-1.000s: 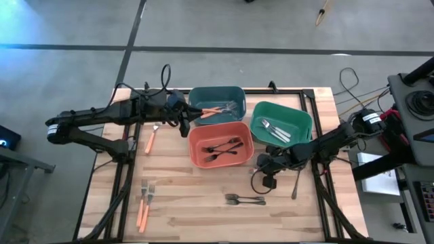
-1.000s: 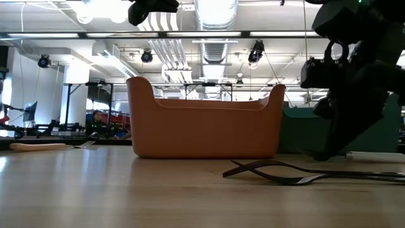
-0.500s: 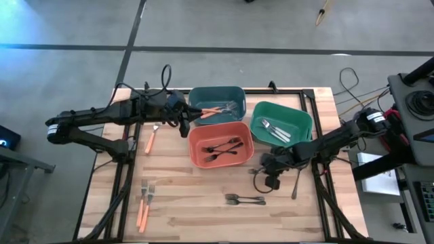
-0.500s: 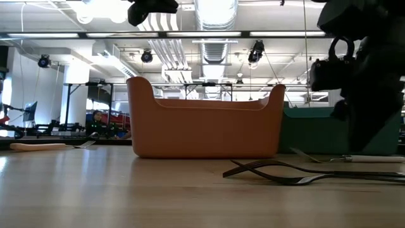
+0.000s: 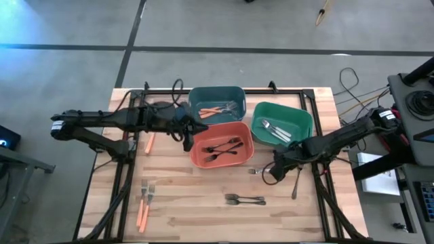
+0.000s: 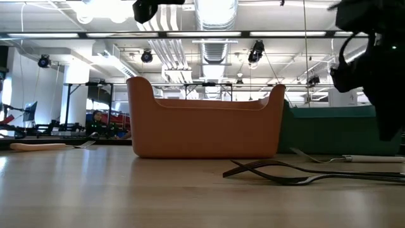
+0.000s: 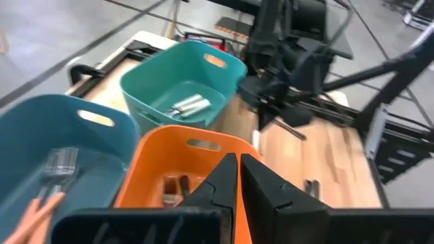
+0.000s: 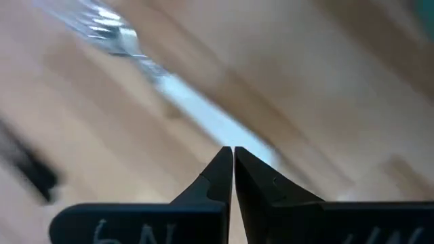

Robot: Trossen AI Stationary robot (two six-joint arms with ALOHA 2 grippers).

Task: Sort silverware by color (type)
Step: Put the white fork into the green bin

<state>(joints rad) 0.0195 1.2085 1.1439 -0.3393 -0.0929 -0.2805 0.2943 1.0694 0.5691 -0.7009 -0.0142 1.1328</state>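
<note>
My right gripper [image 5: 270, 176] [image 8: 232, 150] is shut and hangs just above the table in front of the green bin [image 5: 281, 125]. A silver fork [image 5: 255, 171] [image 8: 169, 85] lies flat under it, its handle running toward the fingertips; the low view shows a gap below the gripper [image 6: 387, 134]. My left gripper [image 5: 187, 133] [image 7: 239, 161] is shut and empty at the left end of the orange-red bin [image 5: 220, 146], which holds black forks. The teal bin [image 5: 217, 103] holds orange-handled forks and the green bin holds silver pieces.
Two black forks [image 5: 245, 199] [image 6: 278, 171] lie side by side on the near middle of the table. A dark piece [image 5: 296, 184] lies near the right edge. Orange-handled forks lie near the near-left corner [image 5: 143, 207] and one more [image 5: 150, 142] lies under the left arm.
My right gripper has moved toward the table's right edge and slightly up, uncovering the silver fork that lies on the table. My left arm has stretched toward the right and near side, bringing its gripper closer to the orange-red bin.
</note>
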